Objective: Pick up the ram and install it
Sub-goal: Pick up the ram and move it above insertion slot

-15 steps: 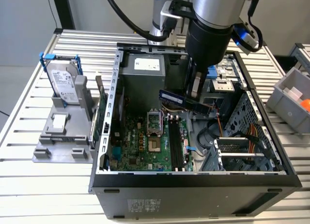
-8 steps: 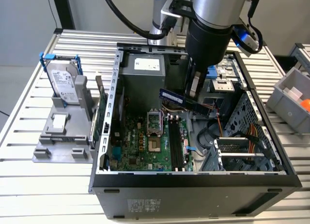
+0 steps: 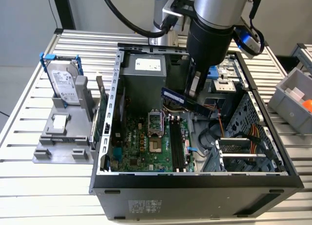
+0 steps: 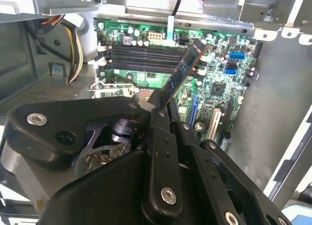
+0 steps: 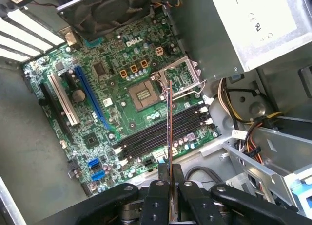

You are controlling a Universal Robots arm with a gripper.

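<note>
- The gripper [image 3: 193,91] is closed on the ram [image 3: 173,96], its fingers pinching the stick's two flat faces.
- The ram hangs in the air inside the open computer case [image 3: 195,196], above the motherboard [image 3: 146,142] and not touching it; in the exterior view it sits tilted rather than level.
- In the second wrist view, a long stretch of the ram [image 4: 184,69] juts out past the gripper [image 4: 158,107].
- The long black slots [image 3: 176,144] run along the motherboard's edge on the exterior view's right; all look empty, so the stick is not yet seated.
- In the first wrist view, the ram [image 5: 169,127] shows edge-on, crossing the slots [image 5: 156,137] rather than lining up with them.
- It is probably light, thin and stiff, yet fragile: the chips and contact edge mark easily.
- The flat faces near the top edge look like the safest hold; with so much overhang it could twist in the grip.
</note>
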